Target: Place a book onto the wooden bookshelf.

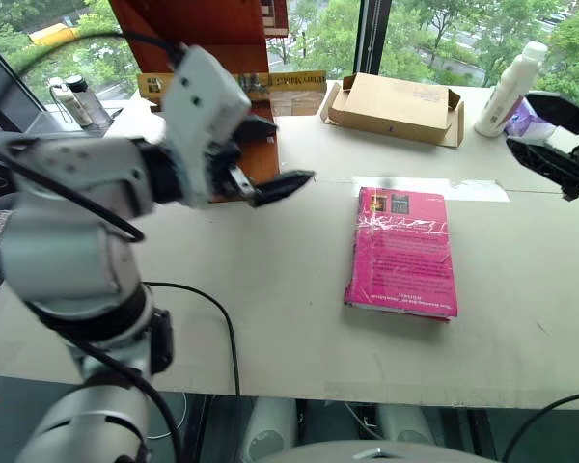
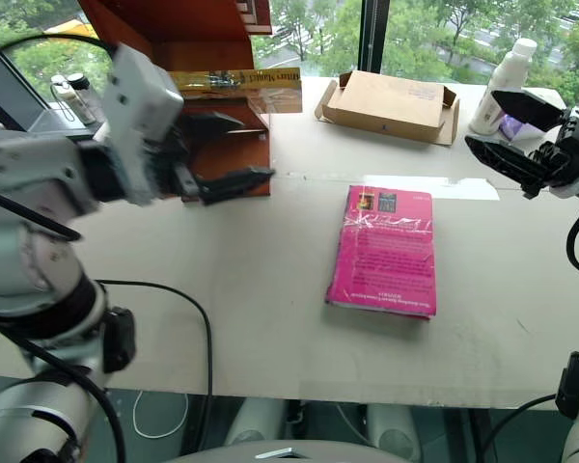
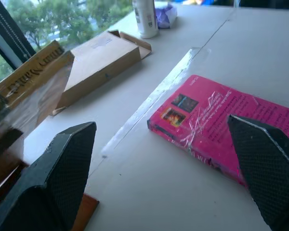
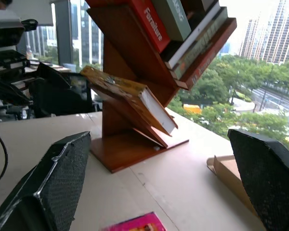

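The left jaws point(image 2: 234, 152) are standing spread and empty just beside the wooden bookshelf point(image 4: 135, 122), where the book point(image 4: 130, 98) is resting tilted on the lowest shelf; a careless swing could be knocking it off. The right jaws point(image 2: 507, 130) are hanging spread over the counter point(image 1: 270, 318).

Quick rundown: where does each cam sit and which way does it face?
Left eye, right eye: head, looking down over the table; left gripper and right gripper both open, pink book between them.
Left wrist: along its own fingers, toward the pink book and box.
Right wrist: along its own fingers, toward the bookshelf holding the yellow book.
Shared: both wrist views catch the pink book.
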Available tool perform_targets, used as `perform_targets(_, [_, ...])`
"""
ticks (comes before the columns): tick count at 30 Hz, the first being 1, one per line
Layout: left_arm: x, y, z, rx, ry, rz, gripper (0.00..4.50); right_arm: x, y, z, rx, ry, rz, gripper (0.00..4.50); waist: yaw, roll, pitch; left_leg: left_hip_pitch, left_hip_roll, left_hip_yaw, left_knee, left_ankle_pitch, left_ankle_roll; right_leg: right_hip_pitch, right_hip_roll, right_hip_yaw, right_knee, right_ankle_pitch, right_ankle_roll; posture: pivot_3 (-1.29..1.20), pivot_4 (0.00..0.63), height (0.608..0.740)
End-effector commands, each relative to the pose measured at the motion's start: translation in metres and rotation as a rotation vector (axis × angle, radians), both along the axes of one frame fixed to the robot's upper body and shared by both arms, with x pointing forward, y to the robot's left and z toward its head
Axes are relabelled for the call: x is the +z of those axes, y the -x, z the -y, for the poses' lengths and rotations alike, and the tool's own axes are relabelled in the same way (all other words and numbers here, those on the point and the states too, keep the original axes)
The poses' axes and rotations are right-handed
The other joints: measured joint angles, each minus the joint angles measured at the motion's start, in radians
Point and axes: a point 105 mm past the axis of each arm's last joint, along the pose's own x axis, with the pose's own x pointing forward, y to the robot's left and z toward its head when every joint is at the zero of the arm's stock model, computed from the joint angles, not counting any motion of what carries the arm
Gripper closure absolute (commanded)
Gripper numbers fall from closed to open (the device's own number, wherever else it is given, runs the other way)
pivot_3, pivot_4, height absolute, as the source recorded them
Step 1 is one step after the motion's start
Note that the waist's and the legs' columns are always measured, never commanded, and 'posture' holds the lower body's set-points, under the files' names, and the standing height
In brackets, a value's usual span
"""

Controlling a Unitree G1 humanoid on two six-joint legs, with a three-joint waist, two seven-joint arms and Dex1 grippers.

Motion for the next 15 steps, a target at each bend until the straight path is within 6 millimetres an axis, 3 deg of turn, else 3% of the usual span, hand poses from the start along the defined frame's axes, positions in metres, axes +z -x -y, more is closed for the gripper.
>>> perform_targets(1, [-0.017,0.006,-0.002,0.008,0.063,0.015,0.03,-0.023,0.003,0.016,-0.136,0.122,-0.069,0.0,0.006,0.002,-0.002,0.002,-0.001,0.0,-0.001,0.0,0.0,0.001,-0.001,0.001,-0.001,0.0,0.0,0.0,0.15,0.733])
perform_targets(4, [-0.057,0.009,-0.014,0.031,0.073,-0.086,0.03,-0.05,0.012,0.036,-0.228,0.137,-0.155,0.0,0.007,0.002,-0.002,0.002,-0.001,0.002,-0.003,0.0,0.0,0.0,-0.001,0.002,-0.002,0.0,0.0,0.0,0.15,0.733])
perform_targets(8, [-0.109,0.017,-0.052,0.122,0.026,-0.211,0.03,-0.086,0.038,0.067,-0.344,0.207,-0.294,0.0,0.013,0.003,-0.002,0.002,0.0,0.002,-0.004,-0.001,0.002,-0.001,-0.001,0.001,-0.002,0.0,0.0,0.0,0.15,0.733])
perform_targets(13, [-0.14,0.028,-0.086,0.171,-0.016,-0.29,0.03,-0.103,0.07,0.1,-0.446,0.274,-0.396,0.0,0.015,0.003,-0.002,0.005,-0.001,0.001,-0.004,-0.003,0.005,0.002,-0.003,-0.002,-0.002,-0.003,-0.004,0.0,0.15,0.733])
perform_targets(15, [-0.143,0.029,-0.085,0.152,-0.008,-0.288,0.03,-0.109,0.074,0.107,-0.464,0.305,-0.416,0.0,0.014,0.003,-0.003,0.005,0.0,0.002,-0.002,-0.003,0.005,0.002,-0.004,-0.002,-0.002,-0.003,-0.004,0.0,0.15,0.733])
